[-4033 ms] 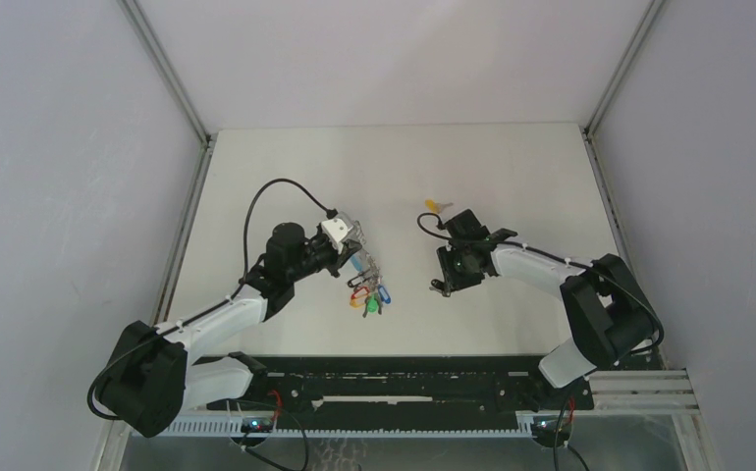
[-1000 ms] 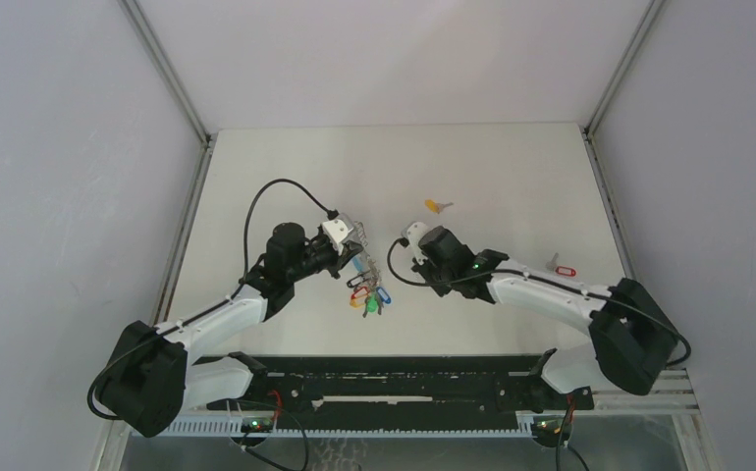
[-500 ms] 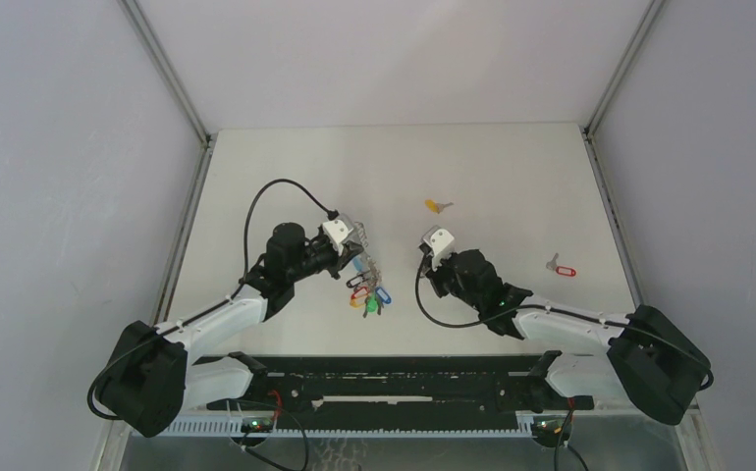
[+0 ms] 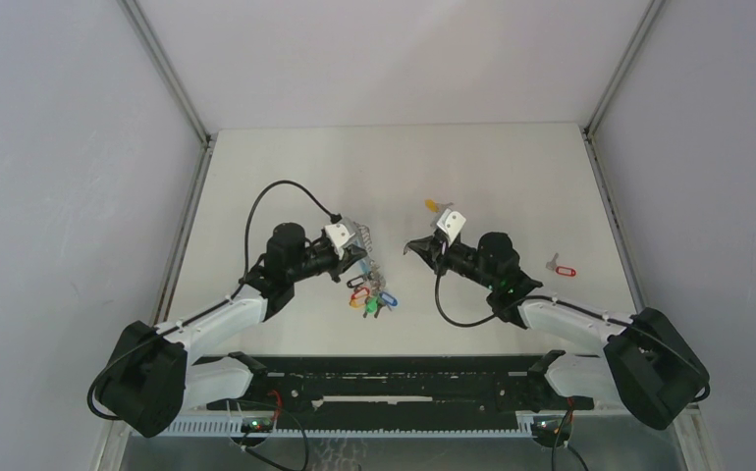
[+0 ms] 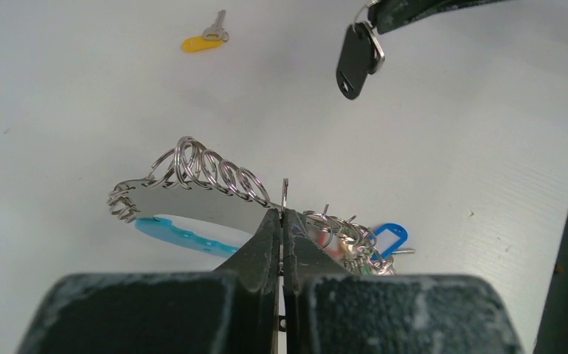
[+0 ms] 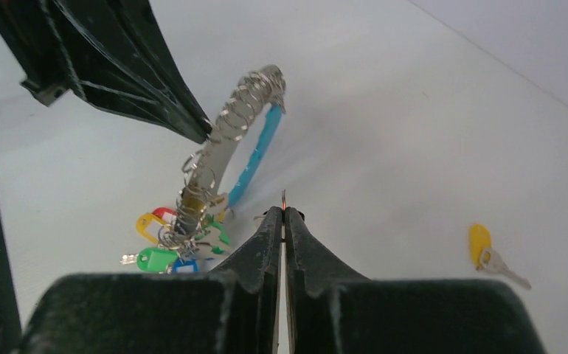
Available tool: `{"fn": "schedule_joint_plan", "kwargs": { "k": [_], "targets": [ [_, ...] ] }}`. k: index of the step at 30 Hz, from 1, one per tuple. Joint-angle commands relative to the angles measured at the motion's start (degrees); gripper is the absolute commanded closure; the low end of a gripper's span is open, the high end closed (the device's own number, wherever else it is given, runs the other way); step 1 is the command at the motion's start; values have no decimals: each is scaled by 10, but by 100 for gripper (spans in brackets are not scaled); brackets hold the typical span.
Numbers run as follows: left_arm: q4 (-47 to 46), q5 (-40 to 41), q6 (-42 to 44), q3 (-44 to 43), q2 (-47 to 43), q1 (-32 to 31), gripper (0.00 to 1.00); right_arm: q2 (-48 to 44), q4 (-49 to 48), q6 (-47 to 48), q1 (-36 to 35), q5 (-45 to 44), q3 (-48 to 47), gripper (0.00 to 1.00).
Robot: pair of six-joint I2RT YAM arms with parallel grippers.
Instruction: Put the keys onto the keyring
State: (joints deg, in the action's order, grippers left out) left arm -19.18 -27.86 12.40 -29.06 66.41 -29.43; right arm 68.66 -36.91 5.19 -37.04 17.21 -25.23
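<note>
Three single keys are in view, and one of them is off the table (image 4: 286,167). The black-tagged key (image 5: 358,60) hangs tag-down from the right gripper (image 6: 282,212), whose jaws are pressed together on its thin split ring. Only a thin sliver of metal pokes out past the tips in the right wrist view. That gripper sits near the middle of the table and points toward the left edge.

Facing it, a short gap away, the left gripper (image 5: 281,215) has its jaws closed tight on a thin wire ring of the keyring (image 5: 192,177). The keyring is left of the table's middle. Its grey metal loop, strung with many small split rings, arches up beside the left gripper's tips, with the light-blue band along its underside. Its bunch of coloured tags (image 4: 369,297), red, yellow, green and blue, trails toward the near edge and appears to lie on the table.

The black-tagged key is apart from the keyring, above and to the right of the loop in the left wrist view.

The yellow-tagged key (image 4: 438,206) lies flat on the table just beyond the right gripper, toward the far edge. The red-tagged key (image 4: 561,267) lies flat well apart from the others, close to the right edge.
</note>
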Motion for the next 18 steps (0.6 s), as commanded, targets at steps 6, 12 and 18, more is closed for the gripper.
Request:
{"fn": "schedule_joint_plan", "kwargs": {
  "k": [6,12,18],
  "targets": [
    [24,-105,33,-58,5,3,100,32,29,76,33,207,-83,100],
    [28,-130,50,-58,5,3,100,71,74,151,33,302,-119,100],
    [9,-145,71,-45,5,2,100,83,135,208,31,336,-143,100]
  ]
}}
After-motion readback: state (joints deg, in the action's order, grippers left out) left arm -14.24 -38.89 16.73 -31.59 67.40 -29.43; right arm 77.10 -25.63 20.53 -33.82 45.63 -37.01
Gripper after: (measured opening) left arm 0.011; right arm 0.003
